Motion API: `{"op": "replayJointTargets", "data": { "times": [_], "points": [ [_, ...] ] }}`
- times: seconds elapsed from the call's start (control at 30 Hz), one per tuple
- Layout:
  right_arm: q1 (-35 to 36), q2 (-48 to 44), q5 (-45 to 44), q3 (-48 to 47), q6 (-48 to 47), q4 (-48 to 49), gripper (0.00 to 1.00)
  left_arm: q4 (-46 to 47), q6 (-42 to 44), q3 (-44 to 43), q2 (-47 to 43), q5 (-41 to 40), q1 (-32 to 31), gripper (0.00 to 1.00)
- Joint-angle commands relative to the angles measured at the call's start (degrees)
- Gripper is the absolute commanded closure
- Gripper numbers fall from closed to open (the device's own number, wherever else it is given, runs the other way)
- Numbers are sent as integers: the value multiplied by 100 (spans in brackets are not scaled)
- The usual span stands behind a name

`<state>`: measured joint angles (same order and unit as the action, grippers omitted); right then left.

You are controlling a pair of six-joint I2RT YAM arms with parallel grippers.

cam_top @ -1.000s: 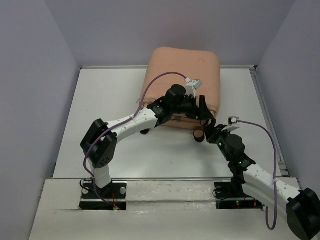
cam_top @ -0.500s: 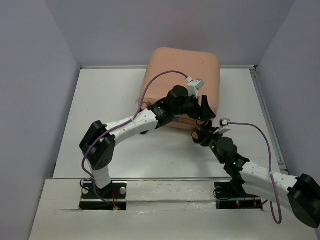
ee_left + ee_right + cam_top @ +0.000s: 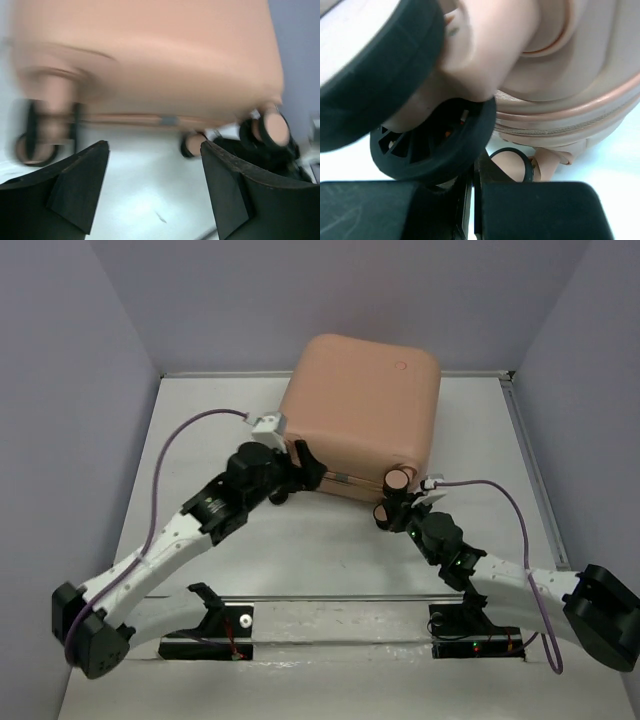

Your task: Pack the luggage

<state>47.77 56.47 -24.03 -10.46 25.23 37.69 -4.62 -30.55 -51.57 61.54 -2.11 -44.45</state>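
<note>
The luggage (image 3: 360, 410) is a closed peach-pink hard-shell suitcase lying at the back centre of the table, with a small round dot near its far right corner. My left gripper (image 3: 303, 464) is open and empty at the suitcase's front left edge, beside a caster wheel (image 3: 280, 498). In the left wrist view the gripper (image 3: 155, 167) frames bare table below the blurred shell (image 3: 150, 55). My right gripper (image 3: 398, 514) is shut, its tips against the front right caster wheels (image 3: 397, 480). The right wrist view shows the shut gripper (image 3: 476, 175) under a black wheel (image 3: 435, 145) and the shell (image 3: 580, 75).
The white table (image 3: 200, 440) is boxed in by lilac walls at the left, back and right. A raised rail (image 3: 535, 490) runs along the table's right edge. Both arms' purple cables arc above the table in front of the suitcase.
My left arm has swung back and left off the suitcase's front, its gripper now at the front left corner. My right gripper has crept left up to the front right wheels.
</note>
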Motion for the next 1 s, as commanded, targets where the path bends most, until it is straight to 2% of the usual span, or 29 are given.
{"op": "replayJointTargets", "data": {
  "times": [0.0,0.1,0.13,0.3,0.5,0.67,0.97],
  "points": [
    [48,49,170,-492,-141,450,93,-943,583,410,-1056,-826,1550,13],
    [48,66,241,-492,-142,432,93,-1006,1102,674,-1066,-170,2507,7],
    [48,66,250,-484,-133,432,93,-892,1190,762,-995,451,2598,6],
    [48,5,373,-475,-124,353,93,-479,1542,412,-336,1510,2634,2],
    [48,48,487,-422,-80,397,93,-311,1648,-2,-239,2284,2634,1],
    [48,75,522,-387,-54,397,93,-267,1534,147,-221,2400,2634,2],
    [48,40,584,-378,-27,327,93,-170,1121,271,-757,2013,2634,5]
  ]
}}
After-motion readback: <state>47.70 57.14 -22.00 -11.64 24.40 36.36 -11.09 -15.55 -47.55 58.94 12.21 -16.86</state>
